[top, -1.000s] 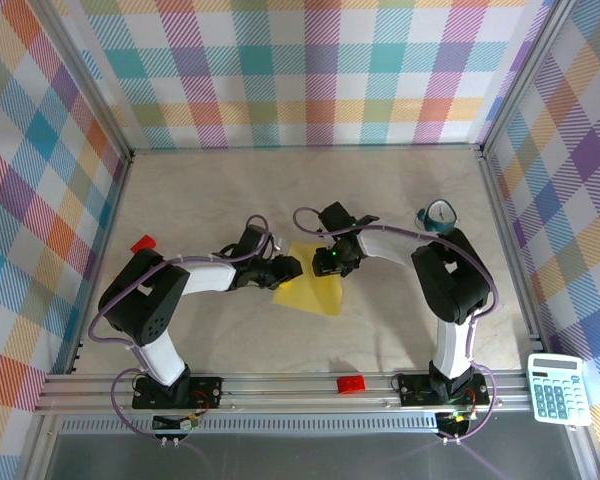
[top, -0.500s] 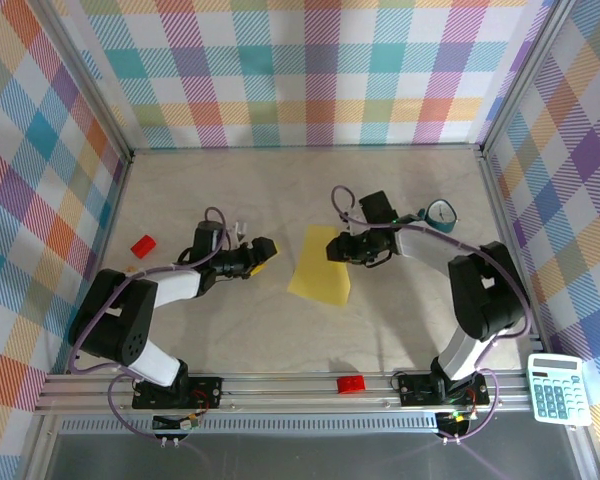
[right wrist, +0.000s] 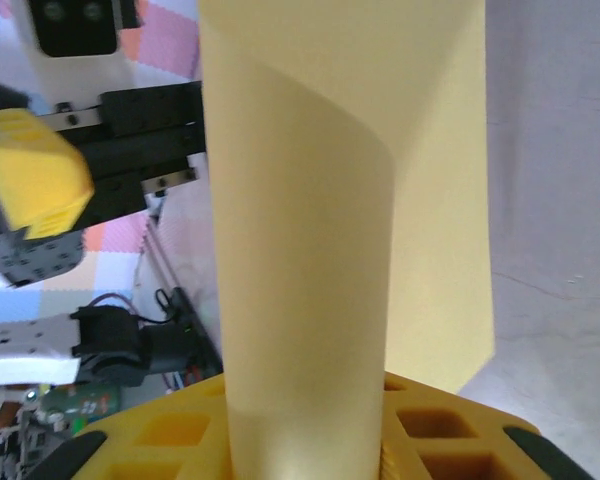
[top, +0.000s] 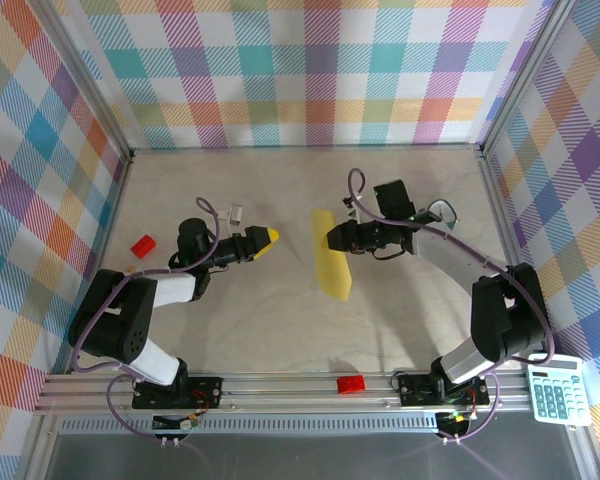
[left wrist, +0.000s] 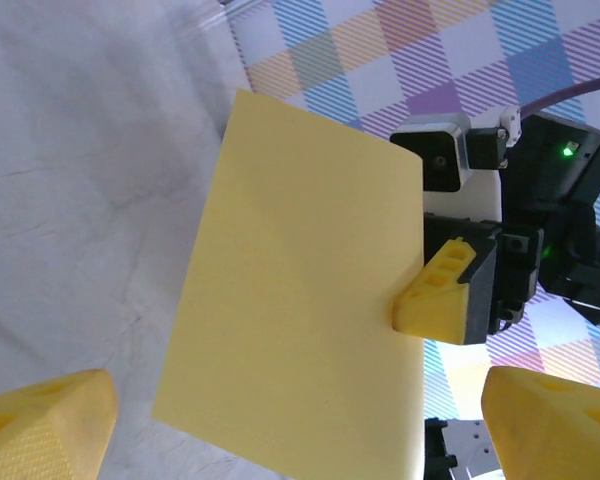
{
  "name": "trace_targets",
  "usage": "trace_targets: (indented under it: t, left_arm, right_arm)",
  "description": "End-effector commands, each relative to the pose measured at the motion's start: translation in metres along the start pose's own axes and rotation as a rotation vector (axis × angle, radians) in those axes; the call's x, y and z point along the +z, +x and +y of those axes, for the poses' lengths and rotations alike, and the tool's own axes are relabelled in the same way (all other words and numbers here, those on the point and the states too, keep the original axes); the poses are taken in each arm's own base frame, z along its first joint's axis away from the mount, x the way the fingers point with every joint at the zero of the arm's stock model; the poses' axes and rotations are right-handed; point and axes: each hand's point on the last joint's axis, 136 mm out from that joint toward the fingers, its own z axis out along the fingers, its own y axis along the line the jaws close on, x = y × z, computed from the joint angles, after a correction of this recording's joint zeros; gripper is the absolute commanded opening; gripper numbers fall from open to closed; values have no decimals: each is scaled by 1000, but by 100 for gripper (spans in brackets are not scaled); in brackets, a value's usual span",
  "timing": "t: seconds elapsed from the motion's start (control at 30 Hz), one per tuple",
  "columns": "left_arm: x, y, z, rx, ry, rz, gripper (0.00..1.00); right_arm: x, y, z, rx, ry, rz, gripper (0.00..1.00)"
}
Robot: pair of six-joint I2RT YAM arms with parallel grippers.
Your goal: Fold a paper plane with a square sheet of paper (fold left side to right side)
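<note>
At mid-table, right pincer (top: 333, 240) grips the yellow sheet (top: 334, 270); left pincer (top: 262, 240) gapes wide.

Pastel checked walls (top: 320, 70) (on three sides) enclose a beige tabletop (top: 280, 330).

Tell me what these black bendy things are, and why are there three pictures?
They are two robot arms bolted to a table. One picture looks down from above; the other two come from a camera on each wrist. The right gripper pinches the yellow square sheet of paper by one edge, and it curls over. The left gripper is open and holds nothing. A red brick lies on the table, and a calculator sits by the right arm's base.
</note>
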Motion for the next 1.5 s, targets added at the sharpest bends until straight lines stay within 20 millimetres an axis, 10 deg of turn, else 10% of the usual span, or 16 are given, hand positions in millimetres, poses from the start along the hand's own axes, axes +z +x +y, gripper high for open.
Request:
trace_targets:
  t: [0.0,0.27,0.53,1.47]
  left_arm:
    - [1,0,-17,64,83,21,94]
    - [14,13,-55,155,199,96,96]
    - [15,16,-81,180,277,120,92]
    - [23,40,-24,148,-70,188,0]
  right_arm:
    - [-9,-6,55,-127,-149,6,30]
    - [-8,-4,105,-211,-315,44,29]
    - [-1,-15,73,-205,-203,38,29]
    - [-1,-13,10,-126,27,44,37]
